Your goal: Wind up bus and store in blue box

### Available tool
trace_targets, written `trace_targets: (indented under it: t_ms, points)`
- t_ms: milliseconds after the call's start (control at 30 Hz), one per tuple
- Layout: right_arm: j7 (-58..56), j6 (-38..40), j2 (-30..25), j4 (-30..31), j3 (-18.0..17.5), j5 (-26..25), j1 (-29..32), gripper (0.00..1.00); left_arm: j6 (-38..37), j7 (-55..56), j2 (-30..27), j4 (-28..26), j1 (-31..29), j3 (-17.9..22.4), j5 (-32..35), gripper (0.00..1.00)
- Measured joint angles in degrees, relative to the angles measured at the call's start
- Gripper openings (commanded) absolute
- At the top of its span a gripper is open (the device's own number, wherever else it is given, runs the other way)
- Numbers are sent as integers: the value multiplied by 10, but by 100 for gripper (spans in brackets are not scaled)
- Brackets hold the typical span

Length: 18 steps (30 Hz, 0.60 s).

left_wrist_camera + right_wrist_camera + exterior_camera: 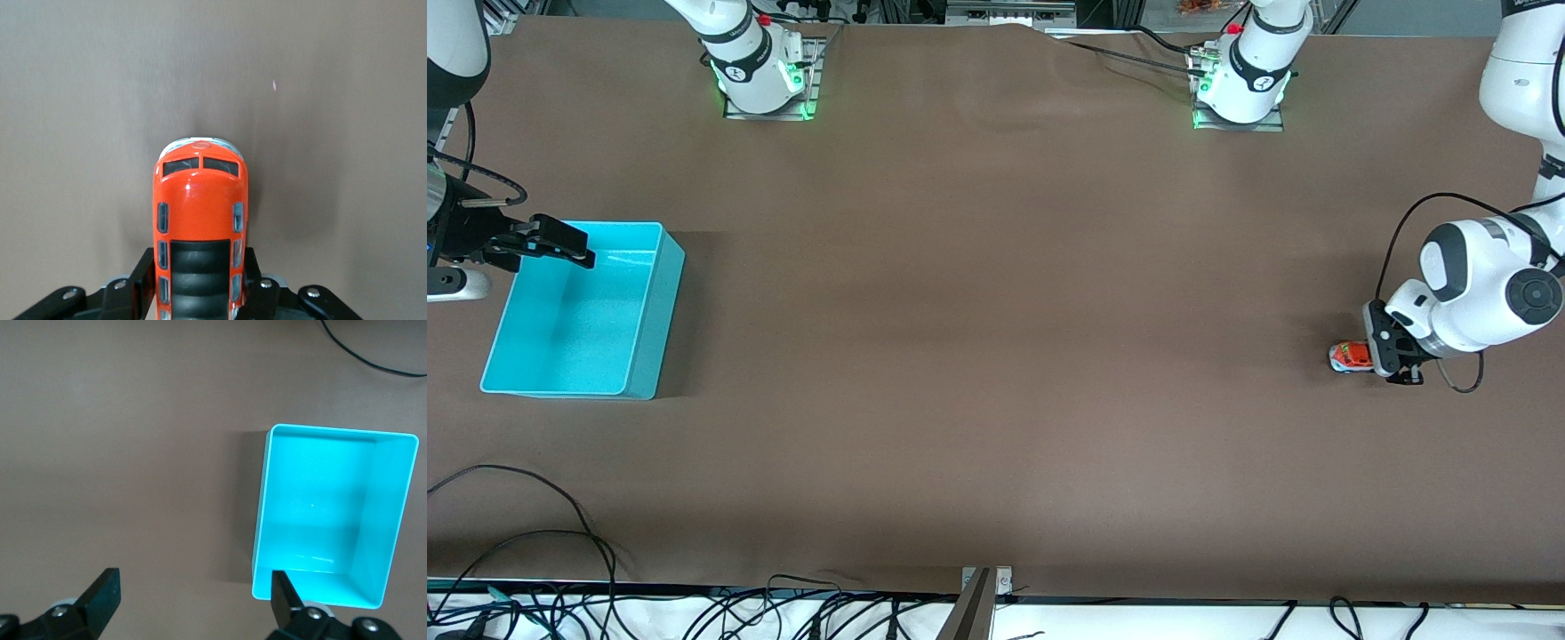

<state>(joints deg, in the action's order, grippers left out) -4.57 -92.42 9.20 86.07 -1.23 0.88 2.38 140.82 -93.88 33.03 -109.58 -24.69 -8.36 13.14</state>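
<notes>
While the bus point(1352, 356) is clamped on the worktop point(996, 356) by the left hand point(1380, 354), the right hand point(560, 242) is held wide, empty, above the blue box point(649, 311).

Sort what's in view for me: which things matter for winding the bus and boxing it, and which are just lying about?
Job:
- bus, clamped in the shut left gripper
- blue box, with the open right gripper above it

Lying about:
- cables at the table edge nearest the front camera
</notes>
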Motion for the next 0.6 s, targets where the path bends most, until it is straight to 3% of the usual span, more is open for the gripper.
trace_targets:
  t_ms: [601]
  points:
    - [0, -2, 0, -2, 0, 0, 0, 100, 24, -47, 5, 3, -49, -3, 0, 22]
